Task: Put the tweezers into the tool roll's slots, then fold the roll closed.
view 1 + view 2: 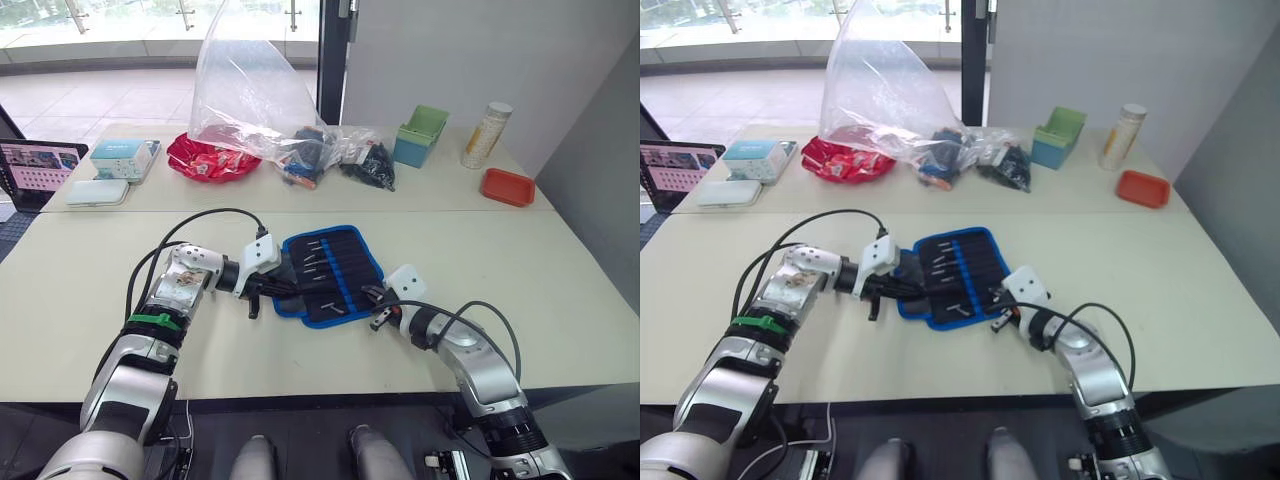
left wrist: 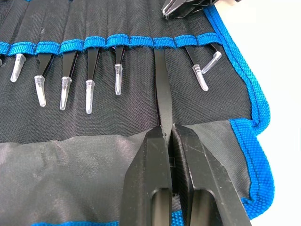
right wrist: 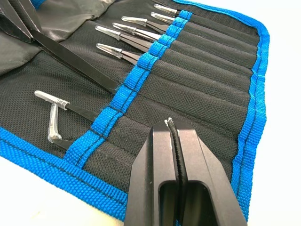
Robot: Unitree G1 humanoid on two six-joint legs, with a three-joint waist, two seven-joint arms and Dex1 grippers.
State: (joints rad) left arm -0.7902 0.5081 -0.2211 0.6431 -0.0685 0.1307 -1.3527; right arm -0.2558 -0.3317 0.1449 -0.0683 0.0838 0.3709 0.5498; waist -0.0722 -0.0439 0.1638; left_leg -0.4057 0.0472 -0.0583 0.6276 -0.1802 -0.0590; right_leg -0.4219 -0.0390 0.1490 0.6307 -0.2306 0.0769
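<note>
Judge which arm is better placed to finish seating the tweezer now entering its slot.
Left: its pincer is shut on the tweezer at the slot band. The right pincer is shut, empty, over the tool roll.

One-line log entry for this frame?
left gripper: shut on tweezers, half in slot | right gripper: shut, on tool roll | roll open

It looks like an office or lab room: plain pale surfaces (image 1: 520,260) pushed together, a laptop (image 1: 38,168) at the upper left, tiled floor (image 1: 90,100), glass wall (image 1: 120,20), and grey partitions (image 1: 480,50).
</note>
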